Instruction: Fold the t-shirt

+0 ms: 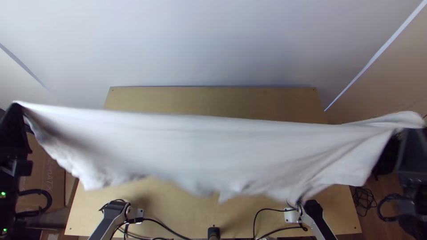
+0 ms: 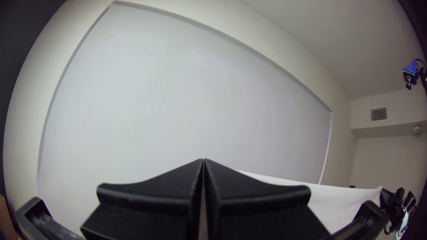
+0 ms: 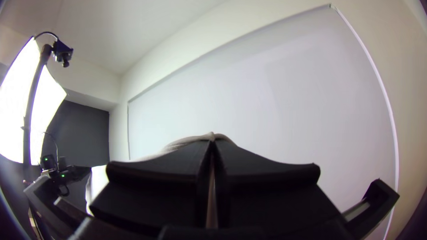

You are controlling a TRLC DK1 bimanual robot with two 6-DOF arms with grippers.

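Observation:
In the top view the white t-shirt (image 1: 200, 151) hangs stretched across the picture, raised above the table, its lower edge uneven and rippled. My left gripper (image 1: 17, 106) is shut on its corner at the far left. At the far right my right gripper (image 1: 407, 126) holds the other end, where the cloth bunches over the fingertips. The left wrist view has the left gripper (image 2: 203, 161) with its fingers together and the shirt (image 2: 338, 202) stretching away to the other arm. In the right wrist view, cloth (image 3: 178, 144) lies behind the tips of the right gripper (image 3: 212, 138).
The wooden table (image 1: 213, 100) lies beneath the cloth. Black cables (image 1: 155, 221) run along its near edge, by the arm bases. A white wall panel stands behind the table. A bright lamp (image 3: 13, 106) on a stand is in the right wrist view.

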